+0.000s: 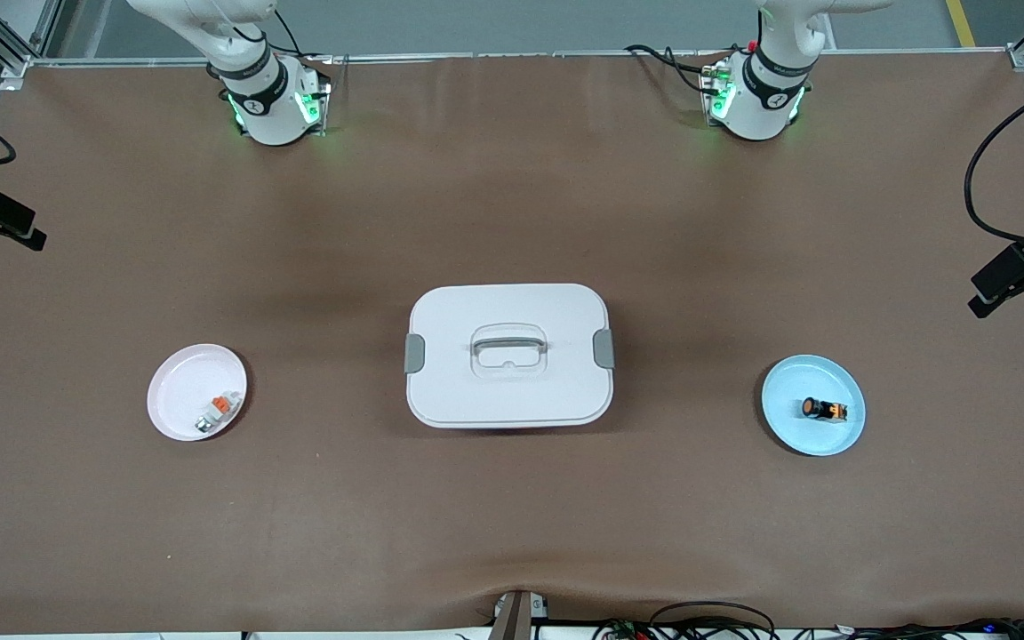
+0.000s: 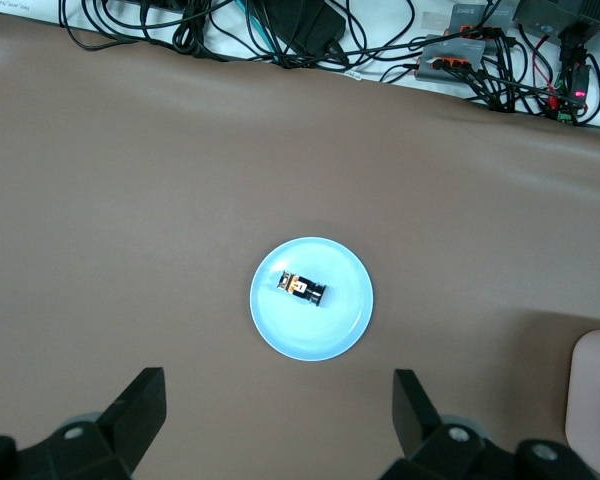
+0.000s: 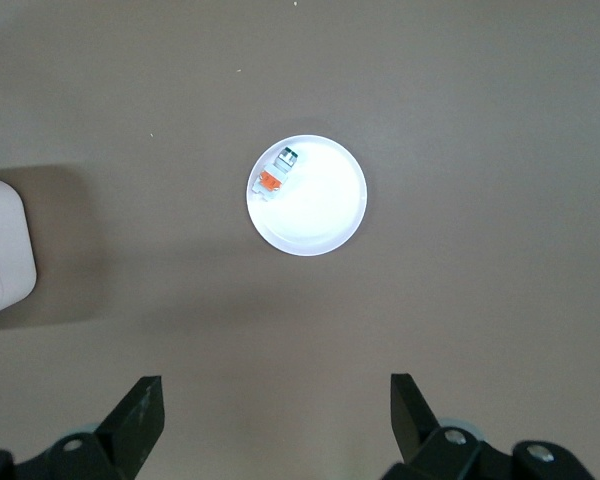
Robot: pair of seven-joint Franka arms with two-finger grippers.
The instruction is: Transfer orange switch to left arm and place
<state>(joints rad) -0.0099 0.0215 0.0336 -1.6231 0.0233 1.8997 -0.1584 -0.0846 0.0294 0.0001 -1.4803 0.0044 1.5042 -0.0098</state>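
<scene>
1. Orange switch (image 1: 823, 409), tiny black push-button cylinder with an orange face: lying on its side in the pale blue round plate (image 1: 788, 391) toward the left arm's end of the brown surface (image 1: 512, 222); untouched.
2. Left tool (image 2: 278, 410): high over that plate, fingers wide apart, empty. Best lowered straight down, fingers straddling the body across its short width.
3. Right tool (image 3: 277, 412): above the white round plate (image 3: 320, 205) holding a small white-grey piece with orange tab (image 3: 272, 178), fingers apart, waiting.
4. White rounded lidded box (image 1: 508, 356) between both plates: handover best made well above its lid.
</scene>
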